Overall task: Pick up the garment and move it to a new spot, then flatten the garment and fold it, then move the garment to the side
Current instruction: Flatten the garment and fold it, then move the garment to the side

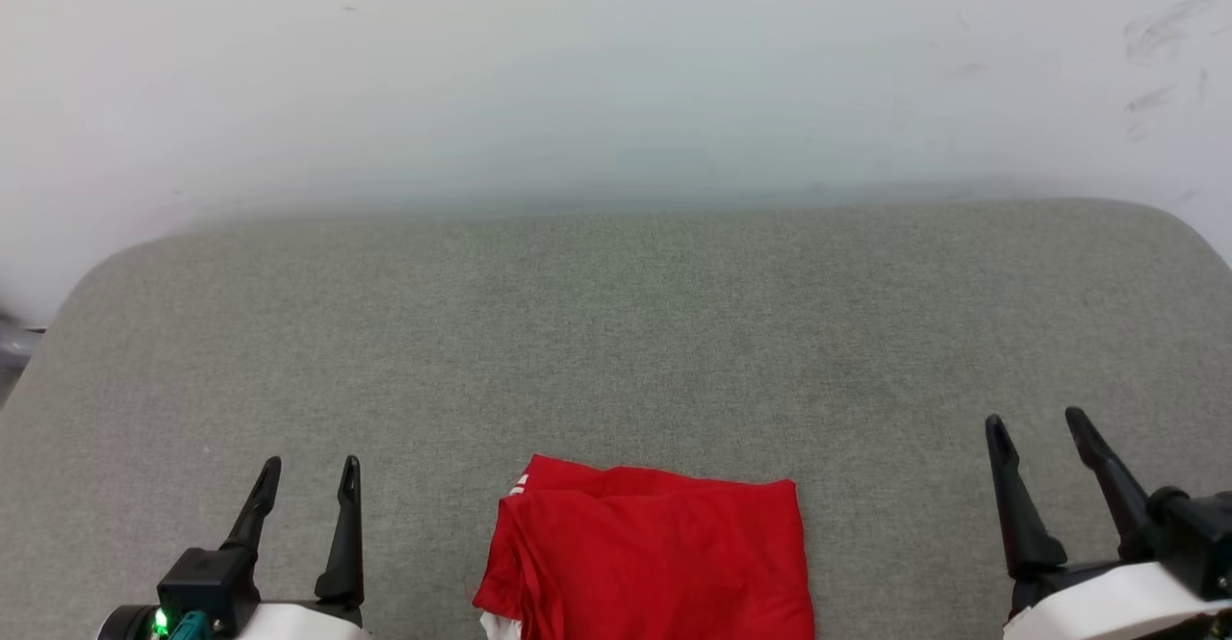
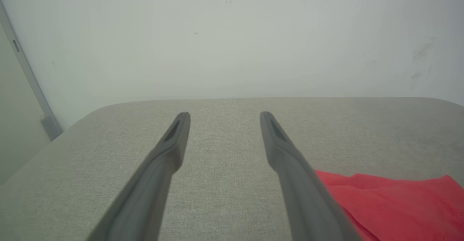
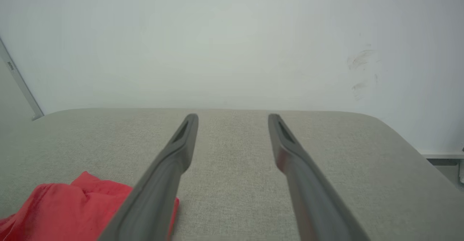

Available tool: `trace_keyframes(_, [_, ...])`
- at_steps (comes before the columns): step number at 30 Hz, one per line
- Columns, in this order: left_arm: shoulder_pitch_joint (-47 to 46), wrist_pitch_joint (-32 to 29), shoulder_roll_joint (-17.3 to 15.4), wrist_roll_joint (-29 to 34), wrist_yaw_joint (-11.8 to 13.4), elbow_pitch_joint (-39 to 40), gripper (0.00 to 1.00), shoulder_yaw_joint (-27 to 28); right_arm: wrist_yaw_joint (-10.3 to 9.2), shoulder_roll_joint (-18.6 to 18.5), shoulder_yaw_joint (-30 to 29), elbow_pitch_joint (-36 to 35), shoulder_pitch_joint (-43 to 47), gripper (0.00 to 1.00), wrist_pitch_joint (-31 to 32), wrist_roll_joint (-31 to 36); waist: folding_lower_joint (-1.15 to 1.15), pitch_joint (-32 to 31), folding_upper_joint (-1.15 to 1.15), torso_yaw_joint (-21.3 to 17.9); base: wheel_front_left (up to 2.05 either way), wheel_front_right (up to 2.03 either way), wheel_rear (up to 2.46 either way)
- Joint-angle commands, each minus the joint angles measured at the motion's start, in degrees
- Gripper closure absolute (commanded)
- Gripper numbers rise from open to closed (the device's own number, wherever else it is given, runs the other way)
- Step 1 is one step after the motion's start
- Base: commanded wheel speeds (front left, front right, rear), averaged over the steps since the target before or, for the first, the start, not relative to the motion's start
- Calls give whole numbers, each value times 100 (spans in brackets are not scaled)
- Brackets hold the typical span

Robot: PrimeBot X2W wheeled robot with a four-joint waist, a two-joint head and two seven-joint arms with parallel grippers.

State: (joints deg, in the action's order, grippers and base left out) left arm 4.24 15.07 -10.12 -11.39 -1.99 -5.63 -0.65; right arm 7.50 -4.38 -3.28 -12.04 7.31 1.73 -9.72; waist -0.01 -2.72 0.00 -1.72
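Head view, folded red garment (image 1: 654,563), white-striped trim (image 1: 520,484)

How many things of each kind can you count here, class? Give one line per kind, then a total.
Red fabric garment: 1
Black two-fingered grippers: 2 (left gripper, right gripper, both open)
Grey fabric-covered padded surface: 1
Total: 4

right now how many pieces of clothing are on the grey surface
1. The red garment lies at the near middle of the grey surface, between the left claw and right claw, touching neither; its near end is out of frame.
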Motion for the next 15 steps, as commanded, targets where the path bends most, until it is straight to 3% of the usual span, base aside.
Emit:
trace_keyframes(1, [66, 12, -19, -29, 26, -29, 0, 21, -3, 35, 23, -36, 118, 0, 18, 66, 1, -28, 0, 5, 0, 0, 0])
trace_keyframes(15, [-27, 12, 65, -92, -83, -193, 0, 119, -3, 129, -6, -212, 265, 0, 278, 18, 1, -39, 0, 106, 0, 0, 0])
